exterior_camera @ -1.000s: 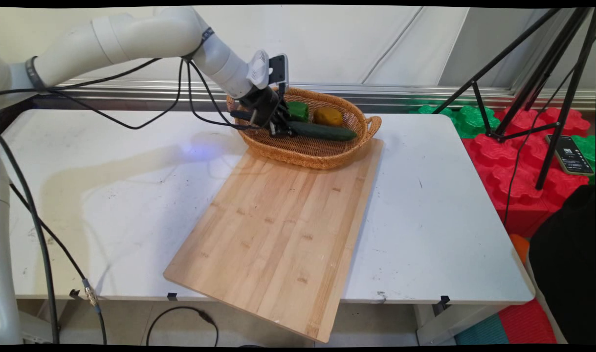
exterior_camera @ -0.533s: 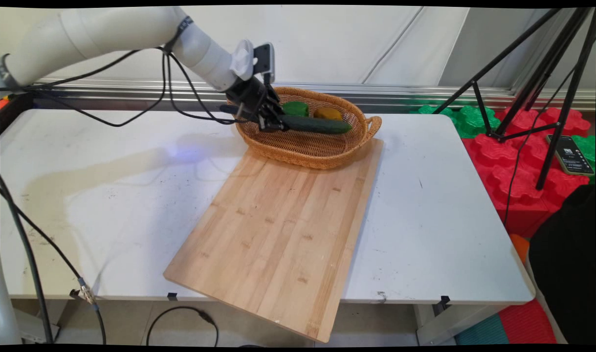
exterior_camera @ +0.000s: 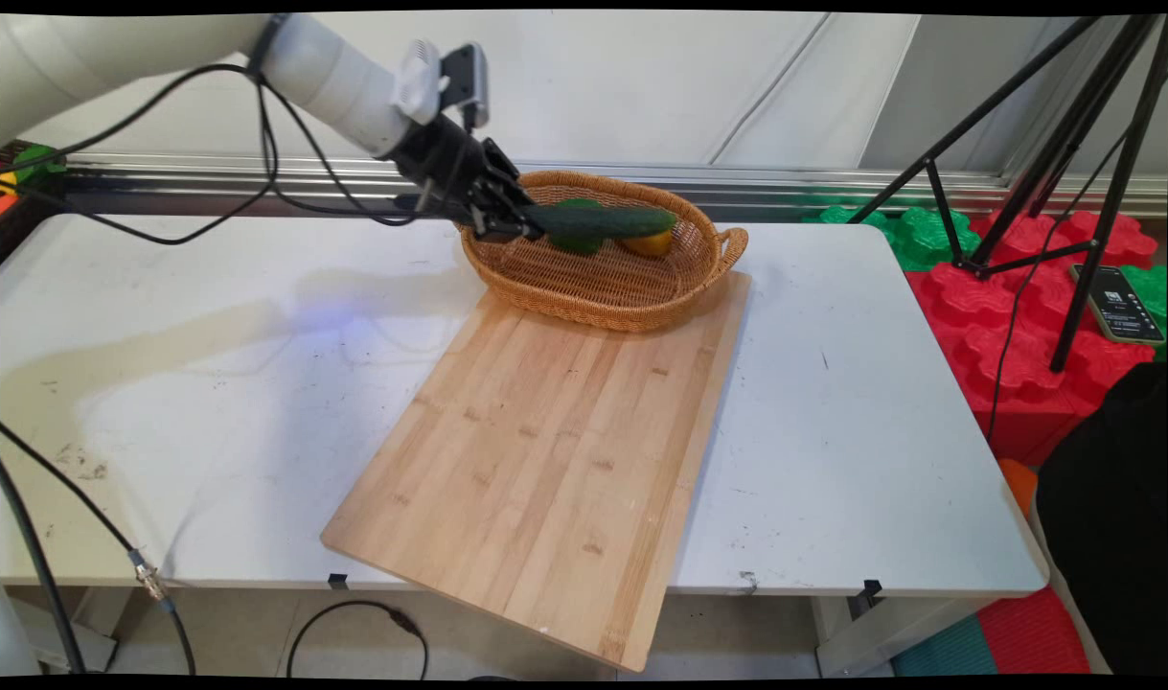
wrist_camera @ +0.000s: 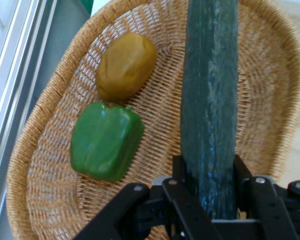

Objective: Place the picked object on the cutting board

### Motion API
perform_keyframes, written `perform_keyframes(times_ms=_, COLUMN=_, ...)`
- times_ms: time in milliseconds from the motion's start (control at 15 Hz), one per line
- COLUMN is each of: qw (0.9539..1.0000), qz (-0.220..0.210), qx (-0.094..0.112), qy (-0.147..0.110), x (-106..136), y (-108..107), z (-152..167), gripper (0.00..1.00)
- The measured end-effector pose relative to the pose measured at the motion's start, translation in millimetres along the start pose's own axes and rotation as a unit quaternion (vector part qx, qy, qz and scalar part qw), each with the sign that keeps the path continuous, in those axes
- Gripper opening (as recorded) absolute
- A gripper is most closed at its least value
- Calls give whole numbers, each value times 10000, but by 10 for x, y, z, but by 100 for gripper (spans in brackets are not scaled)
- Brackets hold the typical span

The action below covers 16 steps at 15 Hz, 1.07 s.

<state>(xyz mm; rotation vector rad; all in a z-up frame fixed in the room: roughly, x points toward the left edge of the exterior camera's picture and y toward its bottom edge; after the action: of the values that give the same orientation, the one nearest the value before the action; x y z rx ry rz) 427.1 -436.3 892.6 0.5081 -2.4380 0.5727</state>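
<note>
Clamped partway along its length in the fingers [wrist_camera: 242, 175] of the gripper [exterior_camera: 503, 217]: a dark green cucumber [exterior_camera: 598, 222], raised level above the wicker basket [exterior_camera: 593, 287] at the counter's [exterior_camera: 210, 383] far edge, green pepper [wrist_camera: 106, 141] and yellowish potato [wrist_camera: 125, 65] below.

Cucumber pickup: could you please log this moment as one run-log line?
gripper: shut on cucumber | cucumber: lifted above basket | in basket: green pepper, potato

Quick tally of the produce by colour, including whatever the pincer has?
Green: 2, the cucumber clamped in the pincer and the bell pepper in the basket.
Yellow-brown: 1, the potato in the basket.
Total: 3.
</note>
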Motion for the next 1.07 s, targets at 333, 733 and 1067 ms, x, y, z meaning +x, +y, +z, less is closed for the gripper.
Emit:
perform_keyframes(times_ms=333, qw=9993, qz=-279, qx=-166, qy=205, x=-71, y=148, z=-354, gripper=0)
perform_keyframes(times_ms=733, qw=9961, qz=-547, qx=-594, qy=346, x=-165, y=468, z=-721, gripper=0)
perform_keyframes(times_ms=1067, qw=9925, qz=-706, qx=-944, qy=323, x=-269, y=799, z=-889, gripper=0)
